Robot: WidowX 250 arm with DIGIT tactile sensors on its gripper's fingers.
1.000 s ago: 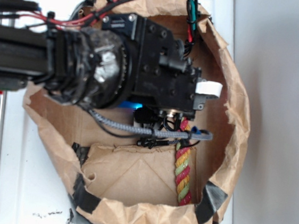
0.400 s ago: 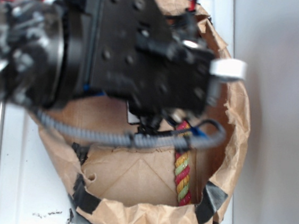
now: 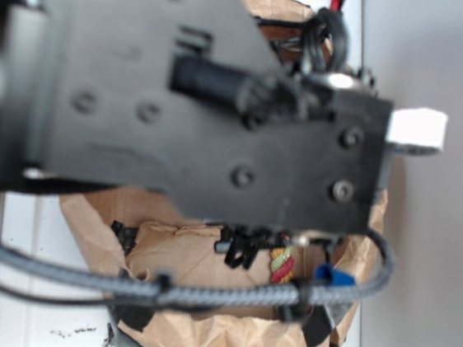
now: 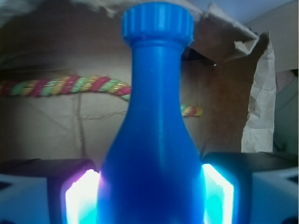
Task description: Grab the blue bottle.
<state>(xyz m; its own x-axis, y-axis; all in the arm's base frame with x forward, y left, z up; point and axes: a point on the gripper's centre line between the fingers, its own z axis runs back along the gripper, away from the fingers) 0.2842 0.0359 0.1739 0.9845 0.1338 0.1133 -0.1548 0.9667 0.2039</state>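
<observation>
Since the earlier exterior frames our arm has been rising toward the camera, and its black housing is now filling most of that view, hiding far more of the brown paper bag (image 3: 198,336) than a second ago. Earlier we were seeing nearly the whole length of the red-yellow-green rope (image 3: 281,264) lying on the bag floor; now only a short stub of it is peeking out just under the lower edge of the housing. Our grey braided cable (image 3: 202,291) is sagging across the bottom of the frame, lower than before, and the bottle's blue cap end is showing just right of the rope stub.

From the wrist we are holding the blue bottle (image 4: 156,140) squarely in our gripper (image 4: 152,193). Its wide body is filling the gap between our two fingers (image 4: 77,198), and both pads are pressing against its sides, glowing pale blue where they are meeting the plastic. The bottle is lying across the gripper's axis, neck narrowing to the ribbed cap out to one side of the fingers. So we are clamped on the bottle, one finger on each flank.

Beyond the bottle the rope is running crosswise along the paper, passing behind the neck and well apart from our fingers. A torn flap of the bag wall is standing off past our right finger.

In the exterior view we are seeing only the bottle's blue cap end; the housing is covering the rest.
</observation>
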